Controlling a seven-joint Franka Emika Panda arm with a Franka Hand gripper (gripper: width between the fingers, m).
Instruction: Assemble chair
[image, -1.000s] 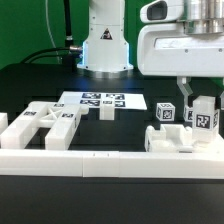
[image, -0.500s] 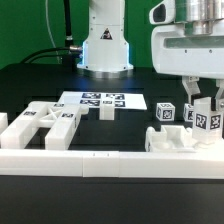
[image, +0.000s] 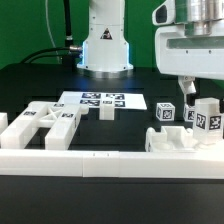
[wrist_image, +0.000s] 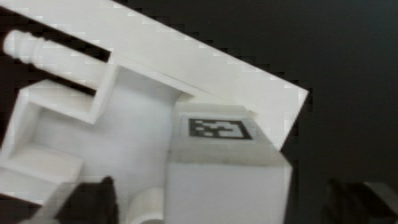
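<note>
A white cut-out frame (image: 45, 121) lies flat at the exterior view's left, with tags on its top; a small white block (image: 104, 110) stands near the middle; a tagged cube (image: 165, 112) sits further toward the exterior view's right; near it an upright leg (image: 207, 114) shows a tag on its face; in front of both lies a low blocky slab (image: 173, 138); the wrist view shows a pegged piece (wrist_image: 107, 110) close up, beside the upright leg bearing a square tag

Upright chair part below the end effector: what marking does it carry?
Black-and-white square tag on white chair part; clearest in wrist view.
</note>
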